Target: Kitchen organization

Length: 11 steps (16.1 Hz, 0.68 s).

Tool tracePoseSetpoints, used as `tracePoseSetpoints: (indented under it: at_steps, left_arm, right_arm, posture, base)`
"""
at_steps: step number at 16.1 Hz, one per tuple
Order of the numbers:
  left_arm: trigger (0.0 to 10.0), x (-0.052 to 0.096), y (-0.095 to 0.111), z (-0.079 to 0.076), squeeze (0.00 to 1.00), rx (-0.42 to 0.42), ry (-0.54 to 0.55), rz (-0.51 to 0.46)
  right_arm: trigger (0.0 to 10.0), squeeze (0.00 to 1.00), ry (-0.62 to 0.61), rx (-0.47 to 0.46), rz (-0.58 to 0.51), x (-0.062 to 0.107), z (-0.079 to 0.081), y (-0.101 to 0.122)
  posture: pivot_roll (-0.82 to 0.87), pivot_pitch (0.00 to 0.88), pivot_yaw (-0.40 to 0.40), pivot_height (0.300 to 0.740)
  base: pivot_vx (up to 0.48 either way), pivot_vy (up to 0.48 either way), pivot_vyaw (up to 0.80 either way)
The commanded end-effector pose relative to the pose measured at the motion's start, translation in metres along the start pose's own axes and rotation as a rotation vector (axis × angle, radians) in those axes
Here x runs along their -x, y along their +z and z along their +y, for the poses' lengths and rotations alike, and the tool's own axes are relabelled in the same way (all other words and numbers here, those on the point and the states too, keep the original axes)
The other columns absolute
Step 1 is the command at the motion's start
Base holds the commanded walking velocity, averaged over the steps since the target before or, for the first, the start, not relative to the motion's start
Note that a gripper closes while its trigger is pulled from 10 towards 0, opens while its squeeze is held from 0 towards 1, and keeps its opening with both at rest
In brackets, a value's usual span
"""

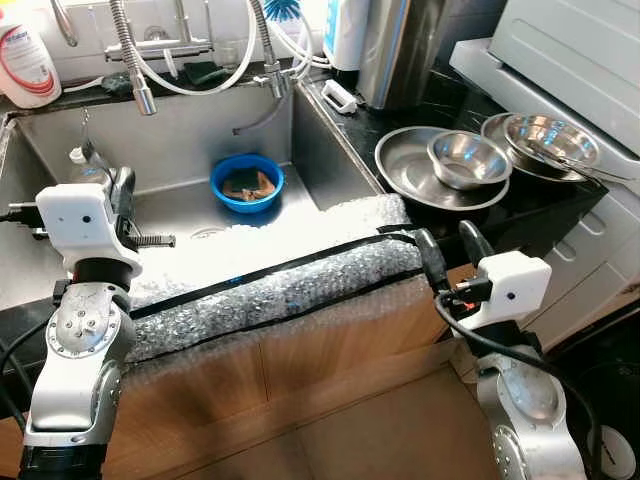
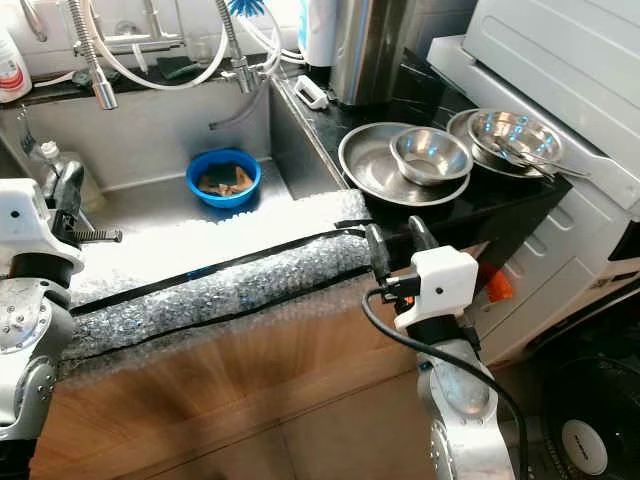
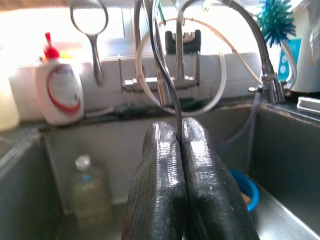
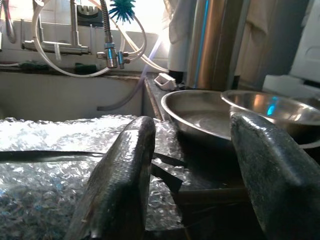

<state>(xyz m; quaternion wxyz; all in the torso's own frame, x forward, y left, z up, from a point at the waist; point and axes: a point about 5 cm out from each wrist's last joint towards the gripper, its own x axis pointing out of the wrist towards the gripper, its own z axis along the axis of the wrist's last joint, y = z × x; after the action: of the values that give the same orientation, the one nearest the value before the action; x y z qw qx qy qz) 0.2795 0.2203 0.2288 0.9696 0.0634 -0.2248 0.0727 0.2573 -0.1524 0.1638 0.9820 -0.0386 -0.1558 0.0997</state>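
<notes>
Beside the sink (image 1: 30, 180) my right gripper (image 1: 446, 252) hangs spread at the counter edge, near the steel bowls (image 1: 468, 158); my left gripper (image 3: 185, 175) is clenched on a thin metal utensil above the basin. I judge I'm approaching: next, reach forward for a bowl.

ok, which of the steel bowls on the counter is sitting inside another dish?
The small steel bowl, resting in the wide shallow pan nearest the sink. The other bowl, holding utensils, sits further right by the white appliance.
</notes>
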Motion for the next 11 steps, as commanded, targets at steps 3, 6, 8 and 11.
tracePoseSetpoints:
  at_steps: [3,6,8,11]
  left_arm:
    - [10.0,0.0,-0.009,0.002,0.0,-0.058,0.018,-0.004]
    - [10.0,0.0,-0.024,0.007,0.0,-0.119,0.039,0.07]
    - [10.0,-0.001,-0.03,0.012,0.0,-0.097,0.065,0.094]
    - [10.0,-0.001,-0.038,0.013,0.0,-0.071,0.084,0.142]
  right_arm:
    - [10.0,0.0,0.006,0.041,-0.017,0.006,0.009,-0.002]
    - [10.0,0.0,-0.001,0.041,0.002,0.013,0.01,-0.007]
    - [10.0,0.0,-0.009,0.039,0.007,0.015,0.011,-0.009]
    - [10.0,0.0,-0.001,0.035,0.014,0.016,0.015,-0.012]
  posture:
    - [0.06,0.132,-0.05,0.74]
    - [0.05,0.124,-0.045,0.74]
    - [0.05,0.12,-0.043,0.74]
    - [0.05,0.109,-0.041,0.74]
  base:
    - [0.0,0.0,0.0]
    - [0.0,0.0,0.0]
    - [0.0,0.0,0.0]
    - [0.0,0.0,0.0]
